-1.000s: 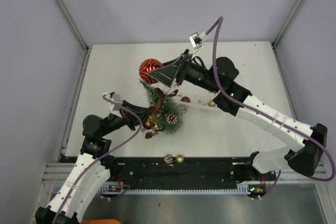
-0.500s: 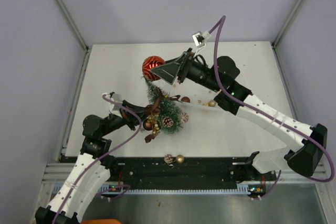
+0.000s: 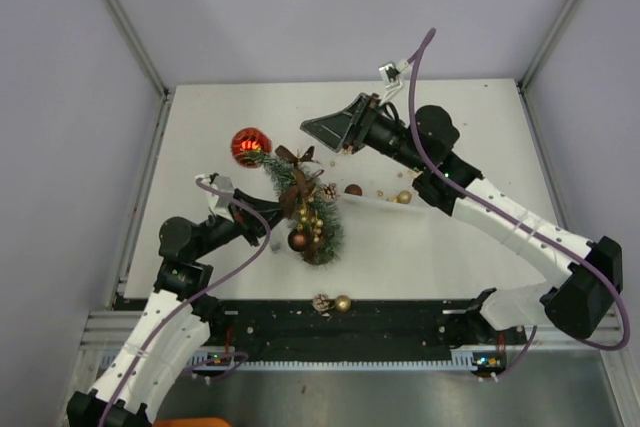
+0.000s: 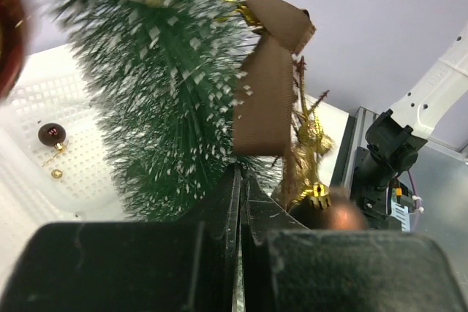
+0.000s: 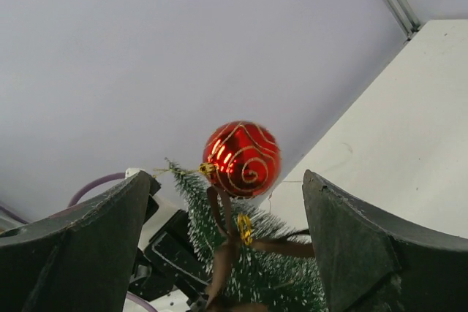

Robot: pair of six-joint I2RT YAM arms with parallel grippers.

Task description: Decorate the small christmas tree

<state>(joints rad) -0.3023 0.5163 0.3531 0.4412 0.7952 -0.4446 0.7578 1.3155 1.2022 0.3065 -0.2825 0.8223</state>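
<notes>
R pincer off red bauble, now on tree tip.

Robot lab cell: framed walls, white table.

Small christmas tree: dark green bristles with white frosted flecks. Red bauble, centre of the right wrist view: glossy red, gold spiral pattern, gold cap. Ribbon bow: matte brown. Brown bauble, lower right of the left wrist view: brown, gold cap. Tray: white, square grid pattern. Desk: white. Right pincer: black fingers.
</notes>
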